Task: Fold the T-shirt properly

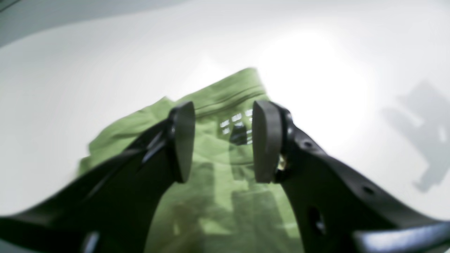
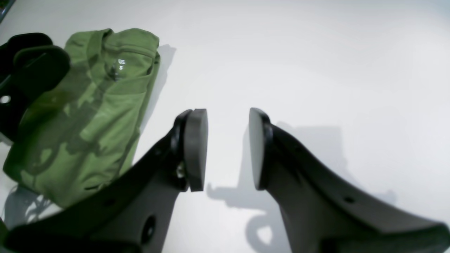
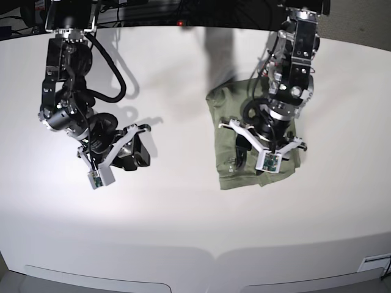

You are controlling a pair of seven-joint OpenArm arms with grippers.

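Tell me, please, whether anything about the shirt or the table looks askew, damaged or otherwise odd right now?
Nothing stands out. The green T-shirt lies folded into a compact rectangle on the white table, neck label up, only lightly wrinkled. The left hand hovers open above it; the right hand is open over bare table.

Around me there is little but a broad white table [image 3: 183,201], smooth and matte, filling nearly every view. Strong light from above throws a bright glare patch [image 1: 316,91] onto it in my left wrist view, and sharp grey shadows [image 2: 253,196] lie across it. Its near edge [image 3: 214,253] curves, with a pale grey lip below. Beyond the far edge the room is dark; I make out black cables [image 3: 153,9] and one small red light [image 3: 181,22] there, nothing more.
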